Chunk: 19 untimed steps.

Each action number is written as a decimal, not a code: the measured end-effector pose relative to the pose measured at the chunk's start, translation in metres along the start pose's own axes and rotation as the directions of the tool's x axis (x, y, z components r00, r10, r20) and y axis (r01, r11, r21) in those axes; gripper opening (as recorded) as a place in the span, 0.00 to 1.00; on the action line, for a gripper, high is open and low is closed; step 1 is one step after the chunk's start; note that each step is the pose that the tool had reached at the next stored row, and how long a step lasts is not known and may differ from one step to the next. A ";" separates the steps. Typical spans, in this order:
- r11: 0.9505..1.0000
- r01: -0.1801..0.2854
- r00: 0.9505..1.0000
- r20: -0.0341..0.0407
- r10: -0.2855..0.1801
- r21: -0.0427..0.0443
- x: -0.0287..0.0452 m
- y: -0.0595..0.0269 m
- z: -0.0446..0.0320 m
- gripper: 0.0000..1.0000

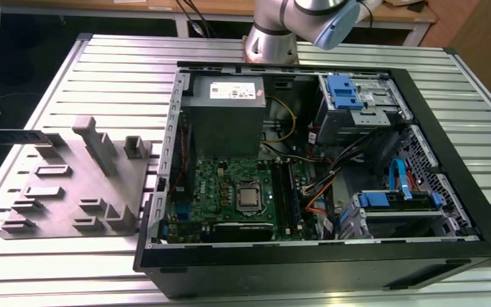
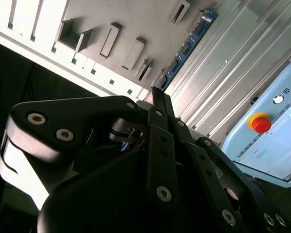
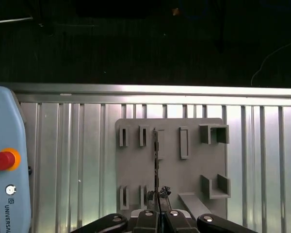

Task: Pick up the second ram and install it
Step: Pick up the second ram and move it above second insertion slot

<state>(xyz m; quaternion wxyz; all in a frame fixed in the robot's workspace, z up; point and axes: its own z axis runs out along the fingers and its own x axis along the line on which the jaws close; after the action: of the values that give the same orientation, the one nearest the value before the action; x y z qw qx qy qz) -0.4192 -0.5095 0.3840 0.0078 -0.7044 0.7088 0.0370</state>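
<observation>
The gripper (image 2: pixel 157 96) has its fingers brought together on one short end of the second ram (image 2: pixel 186 48), so the stick juts out past the fingertips like a thin blade. In the first wrist view it shows edge-on as a dark line over the grey holder block (image 3: pixel 194 170). In the exterior view the stick (image 1: pixel 15 135) hangs roughly level at the far corner of the holder block, on the exterior view's left. Whether its free tip touches the block I cannot tell. I judge the stick to be light and stiff but delicate. It is a thin board with small chips on its face and a contact edge best left untouched, so the short ends or bare long edges are the places to grip. Held by one end, it could twist if pushed crooked. The holder block's pockets look unoccupied from above. Just beside the block, on the exterior view's right, stands the open computer case (image 1: pixel 314 272). It holds a green motherboard (image 1: pixel 220 185) with long black memory slots (image 1: pixel 290 192), a grey power supply (image 1: pixel 224 121), blue-latched drive cages (image 1: pixel 352 96) and loose cables. I cannot make out whether any slot is filled.
</observation>
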 end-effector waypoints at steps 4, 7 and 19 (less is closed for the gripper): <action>1.000 0.000 1.000 0.004 0.000 0.000 -0.0004 0.0003 -0.0067 0.08; 1.000 0.000 1.000 0.007 0.000 0.000 -0.0008 0.0005 -0.0124 0.08; 1.000 0.001 1.000 0.014 -0.001 0.000 -0.0018 0.0012 -0.0284 0.08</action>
<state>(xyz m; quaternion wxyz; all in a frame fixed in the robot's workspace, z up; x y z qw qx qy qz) -0.4192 -0.5095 0.4125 0.0126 -0.7043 0.7086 0.0419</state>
